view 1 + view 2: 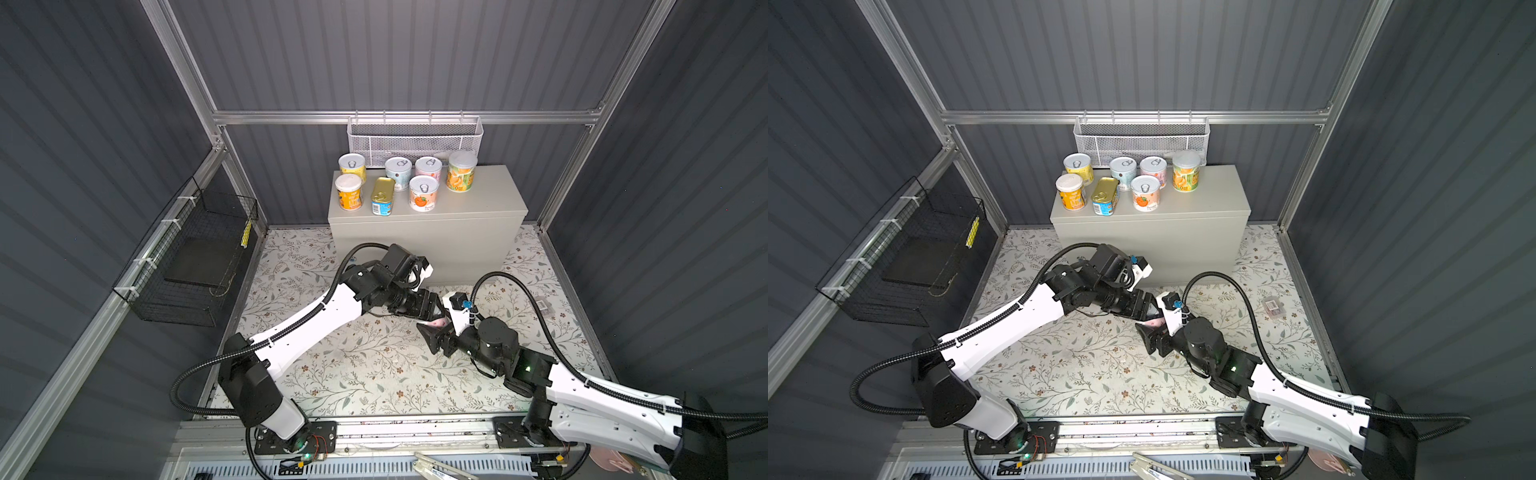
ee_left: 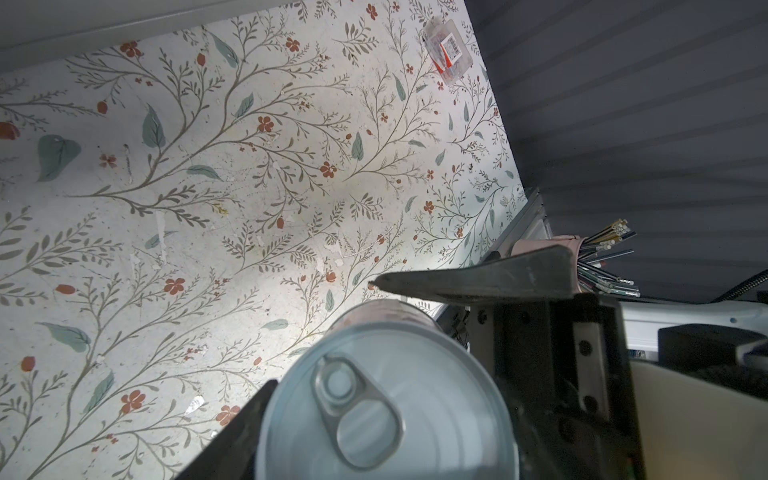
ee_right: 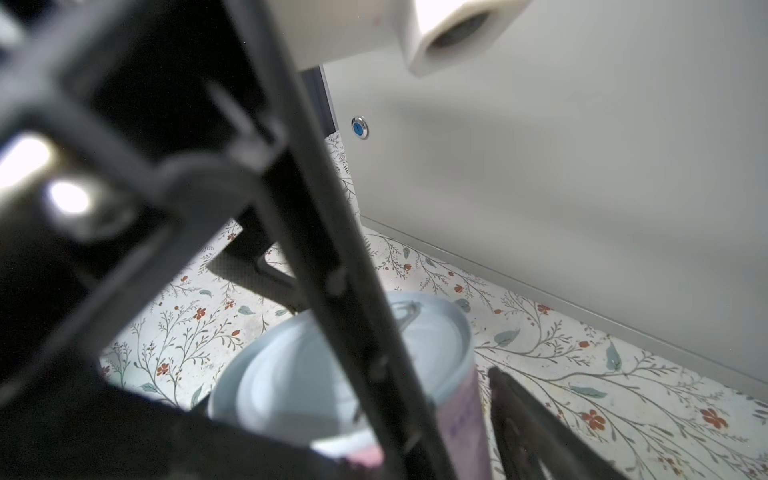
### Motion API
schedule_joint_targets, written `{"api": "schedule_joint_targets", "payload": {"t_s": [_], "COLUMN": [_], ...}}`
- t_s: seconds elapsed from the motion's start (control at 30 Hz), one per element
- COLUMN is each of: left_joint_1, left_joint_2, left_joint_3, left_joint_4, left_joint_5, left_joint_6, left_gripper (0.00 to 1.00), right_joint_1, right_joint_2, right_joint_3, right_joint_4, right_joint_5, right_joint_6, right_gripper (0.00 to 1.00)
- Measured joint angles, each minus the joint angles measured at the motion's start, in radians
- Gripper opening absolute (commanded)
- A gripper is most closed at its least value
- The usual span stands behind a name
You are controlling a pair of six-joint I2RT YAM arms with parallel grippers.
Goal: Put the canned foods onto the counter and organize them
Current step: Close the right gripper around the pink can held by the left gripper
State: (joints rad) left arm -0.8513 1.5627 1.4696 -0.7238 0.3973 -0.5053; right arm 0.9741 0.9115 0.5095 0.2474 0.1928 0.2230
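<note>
The left gripper (image 1: 432, 308) is clamped on the sides of a pink can (image 2: 386, 411) in front of the counter (image 1: 478, 195). The right gripper (image 1: 433, 331) has its jaws apart on either side of that same can, with a sliver of floral floor (image 3: 623, 374) showing between 1 finger (image 3: 523, 419) and the label. 7 tins (image 1: 424, 193) stand upright on the left part of the counter's top, a black wire basket (image 1: 187, 257) on the left wall holds a dark flat slab, and a pink cup holds pencils (image 2: 611, 266).

2 arms (image 1: 307, 324), white shells (image 1: 602, 411), blk joints (image 1: 496, 340), ribbed blk cables (image 1: 498, 273), green LEDs (image 1: 528, 368), blue plug (image 1: 467, 304)
</note>
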Motion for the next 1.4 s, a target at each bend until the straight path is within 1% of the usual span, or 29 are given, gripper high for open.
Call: {"api": "schedule_joint_targets", "payload": {"t_s": [0.1, 0.3, 0.4, 0.47, 0.67, 0.7, 0.77, 0.83, 0.87, 0.93, 0.97, 1.23, 1.4], "left_joint_1": [0.0, 0.0, 0.0, 0.0, 0.002, 0.002, 0.002, 0.002, 0.002, 0.001, 0.001, 0.015, 0.022], "left_joint_2": [0.0, 0.0, 0.0, 0.0, 0.003, 0.003, 0.004, 0.006, 0.006, 0.007, 0.007, 0.006, -0.015], "left_joint_3": [-0.009, -0.009, -0.009, -0.009, -0.009, -0.009, -0.009, -0.009, -0.009, -0.009, -0.008, -0.009, -0.013], "left_joint_4": [0.013, 0.032, 0.034, 0.034, 0.038, 0.04, 0.045, 0.05, 0.053, 0.061, 0.066, 0.075, 0.075], "left_joint_5": [0.005, 0.016, 0.016, 0.016, 0.024, 0.024, 0.027, 0.03, 0.032, 0.036, 0.04, 0.04, 0.014], "left_joint_6": [-0.008, -0.023, -0.023, -0.025, -0.026, -0.026, -0.027, -0.03, -0.03, -0.031, -0.034, -0.034, -0.038], "left_gripper": [0.57, 0.57, 0.57, 0.58, 0.58, 0.6, 0.68, 0.73, 0.77, 0.98, 1.0, 1.0, 1.0], "right_joint_1": [0.0, 0.0, 0.0, 0.002, 0.002, 0.002, 0.003, 0.004, 0.004, 0.005, 0.005, 0.004, 0.004], "right_joint_2": [0.005, 0.02, 0.021, 0.021, 0.018, 0.017, 0.013, 0.006, 0.002, -0.006, -0.011, -0.072, -0.106], "right_joint_3": [0.0, 0.0, 0.0, 0.0, -0.001, -0.001, -0.004, -0.01, -0.011, -0.014, -0.019, -0.048, -0.048], "right_joint_4": [0.013, 0.026, 0.029, 0.031, 0.032, 0.032, 0.035, 0.036, 0.036, 0.034, 0.03, -0.013, -0.038], "right_joint_5": [0.005, 0.01, 0.01, 0.01, 0.016, 0.019, 0.025, 0.032, 0.035, 0.041, 0.046, 0.09, 0.115], "right_joint_6": [-0.003, -0.008, -0.014, -0.02, -0.023, -0.023, -0.023, -0.023, -0.023, -0.021, -0.021, -0.01, 0.003], "right_gripper": [0.9, 0.83, 0.76, 0.75, 0.66, 0.65, 0.65, 0.64, 0.63, 0.63, 0.62, 0.62, 0.62]}}
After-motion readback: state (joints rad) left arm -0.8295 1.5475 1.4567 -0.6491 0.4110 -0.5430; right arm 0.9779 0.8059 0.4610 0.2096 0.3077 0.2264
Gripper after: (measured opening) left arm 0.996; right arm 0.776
